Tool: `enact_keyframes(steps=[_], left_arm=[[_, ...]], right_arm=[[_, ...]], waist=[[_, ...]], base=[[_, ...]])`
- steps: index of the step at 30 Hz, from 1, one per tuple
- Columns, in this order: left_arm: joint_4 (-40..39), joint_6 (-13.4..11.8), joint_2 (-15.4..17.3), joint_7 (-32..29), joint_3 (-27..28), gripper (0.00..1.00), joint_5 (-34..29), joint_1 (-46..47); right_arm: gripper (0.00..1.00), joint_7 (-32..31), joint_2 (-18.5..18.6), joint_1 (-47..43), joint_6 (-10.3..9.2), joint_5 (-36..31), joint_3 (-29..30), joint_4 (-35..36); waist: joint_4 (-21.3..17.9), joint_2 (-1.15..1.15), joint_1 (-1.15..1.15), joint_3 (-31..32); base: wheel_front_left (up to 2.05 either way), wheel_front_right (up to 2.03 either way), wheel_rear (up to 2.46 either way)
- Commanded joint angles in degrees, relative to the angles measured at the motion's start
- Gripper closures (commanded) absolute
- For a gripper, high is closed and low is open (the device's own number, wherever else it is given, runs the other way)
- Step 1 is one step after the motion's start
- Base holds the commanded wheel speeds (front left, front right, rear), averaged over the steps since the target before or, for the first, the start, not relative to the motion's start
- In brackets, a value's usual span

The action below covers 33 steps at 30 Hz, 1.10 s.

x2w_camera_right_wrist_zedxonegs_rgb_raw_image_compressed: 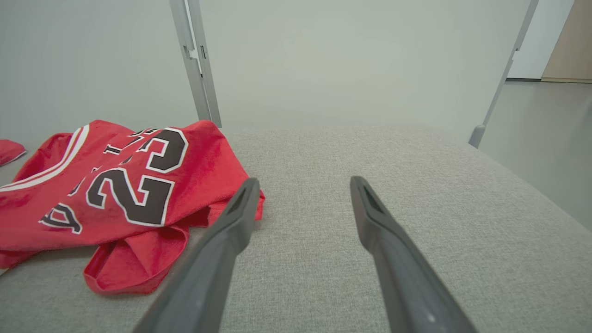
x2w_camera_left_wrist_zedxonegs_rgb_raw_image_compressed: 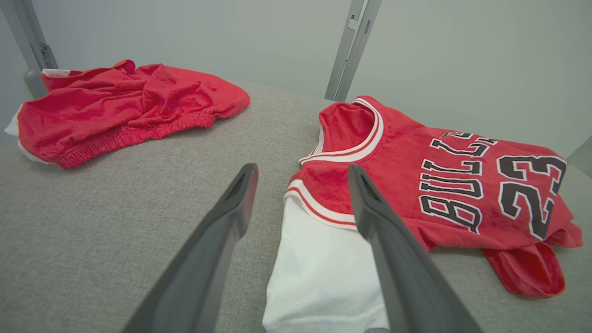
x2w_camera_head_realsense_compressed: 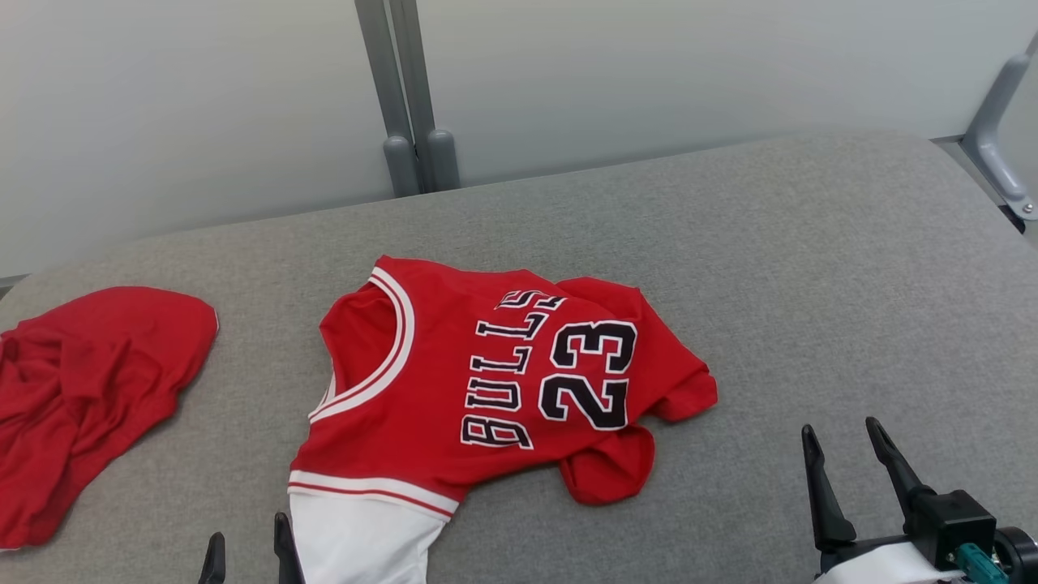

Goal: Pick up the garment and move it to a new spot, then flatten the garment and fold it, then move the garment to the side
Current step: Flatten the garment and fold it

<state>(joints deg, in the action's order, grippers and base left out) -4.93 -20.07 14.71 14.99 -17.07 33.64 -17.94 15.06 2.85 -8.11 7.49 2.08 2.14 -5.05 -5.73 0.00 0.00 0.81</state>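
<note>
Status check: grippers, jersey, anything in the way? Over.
Left gripper open, empty, at jersey white end. Right gripper open, empty. Jersey rumpled, unfolded. Other red garment apart, to the left, not blocking.

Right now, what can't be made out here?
- Jersey: white end cut off by bottom edge, head and left wrist views.
- Its right side: folded under, hidden by its top layer, head view.
- Red cloth: cut off by head view's left edge.
- Left fingers: bases below head view's bottom edge.
</note>
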Motion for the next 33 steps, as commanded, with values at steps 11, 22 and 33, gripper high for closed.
enact_keyframes(steps=[11, 22, 33], left_arm=[[-2.1, 15.54, -11.4, 0.22, 12.53, 0.0, -18.45, -1.99], [0.75, 19.54, -11.8, 0.22, 13.0, 0.0, -17.98, -0.2], [2.47, 20.6, -11.77, 0.22, 10.69, 0.0, -17.93, 1.64]], right_arm=[[0.0, 0.17, 0.11, -5.0, -0.01, 0.66, 2.51, 2.63], [0.0, 0.17, 0.09, -4.06, 0.0, 3.04, -0.55, -0.23], [0.0, -6.44, 0.22, 6.78, -0.01, 13.33, -13.46, -20.72]], waist=[[5.4, 0.0, 0.0, 3.02], [6.55, 0.0, 0.0, 2.69], [10.6, 0.0, 0.0, 0.93]], base=[[0.0, 0.0, 0.0], [0.0, 0.0, 0.0], [0.0, 0.0, 0.0]])
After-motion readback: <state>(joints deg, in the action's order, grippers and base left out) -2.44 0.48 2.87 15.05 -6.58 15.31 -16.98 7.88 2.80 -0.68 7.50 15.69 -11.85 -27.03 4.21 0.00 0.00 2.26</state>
